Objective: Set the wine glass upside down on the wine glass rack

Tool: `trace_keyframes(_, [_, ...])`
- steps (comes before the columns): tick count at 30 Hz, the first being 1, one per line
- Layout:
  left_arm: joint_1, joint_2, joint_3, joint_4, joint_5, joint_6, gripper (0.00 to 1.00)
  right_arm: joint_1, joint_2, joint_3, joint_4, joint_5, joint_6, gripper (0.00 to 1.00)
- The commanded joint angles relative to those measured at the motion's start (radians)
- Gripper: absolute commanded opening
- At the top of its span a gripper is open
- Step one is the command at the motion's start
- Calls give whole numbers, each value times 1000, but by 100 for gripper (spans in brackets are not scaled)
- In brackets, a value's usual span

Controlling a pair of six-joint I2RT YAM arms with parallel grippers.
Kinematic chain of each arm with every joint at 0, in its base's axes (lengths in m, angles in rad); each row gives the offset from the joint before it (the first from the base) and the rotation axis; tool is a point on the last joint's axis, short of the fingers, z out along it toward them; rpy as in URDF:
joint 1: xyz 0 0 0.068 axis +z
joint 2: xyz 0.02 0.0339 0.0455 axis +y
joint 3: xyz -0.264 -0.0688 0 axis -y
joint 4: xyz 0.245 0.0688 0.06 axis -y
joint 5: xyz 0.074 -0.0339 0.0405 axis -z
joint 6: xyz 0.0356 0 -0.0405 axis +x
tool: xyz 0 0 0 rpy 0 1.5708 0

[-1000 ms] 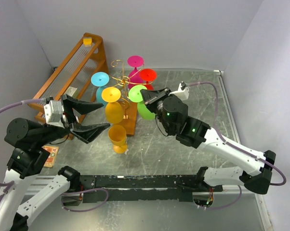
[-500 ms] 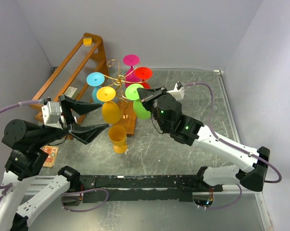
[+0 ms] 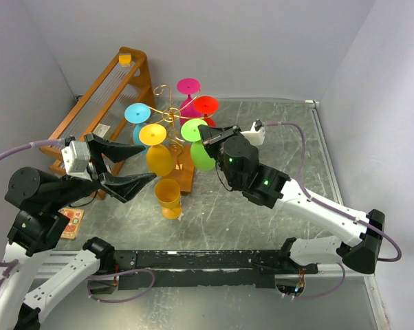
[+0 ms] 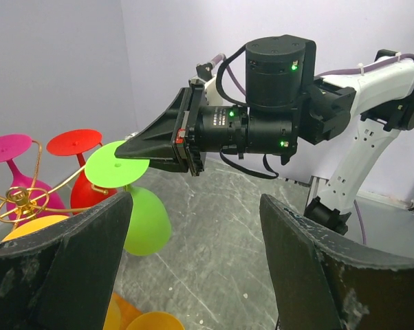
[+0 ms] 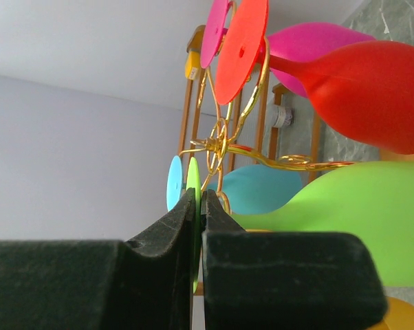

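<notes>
The gold wire wine glass rack stands on a small orange-brown base at the table's back. Pink, red, blue and yellow glasses hang from it upside down. My right gripper is shut on the flat foot of a green wine glass, bowl down, right beside the rack's spiral arms; its thin foot shows between the fingers. My left gripper is open and empty, to the left of the rack, above an orange glass standing on the table.
A larger slanted orange wooden shelf rack leans at the back left. A small card lies at the left near the left arm. Grey walls close in the left, back and right sides.
My right gripper carried the green glass a little left, closer to the rack's wire arms. The left gripper shifted only slightly.
</notes>
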Motion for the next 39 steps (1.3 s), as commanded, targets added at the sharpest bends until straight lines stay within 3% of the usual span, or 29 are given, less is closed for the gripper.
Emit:
trace_keyframes(1, [-5, 3, 24, -7, -22, 18, 85, -5, 16, -22, -5, 44, 58, 0])
trace_keyframes(9, [-3, 9, 14, 9, -21, 11, 85, -28, 27, -45, 31, 60, 39, 0])
trace_keyframes(27, [-4, 22, 1, 4, -34, 23, 85, -151, 89, -27, 128, -345, -19, 0])
trace_keyframes(39, [-5, 36, -23, -2, -50, 28, 85, -163, 56, -17, 109, -469, -73, 0])
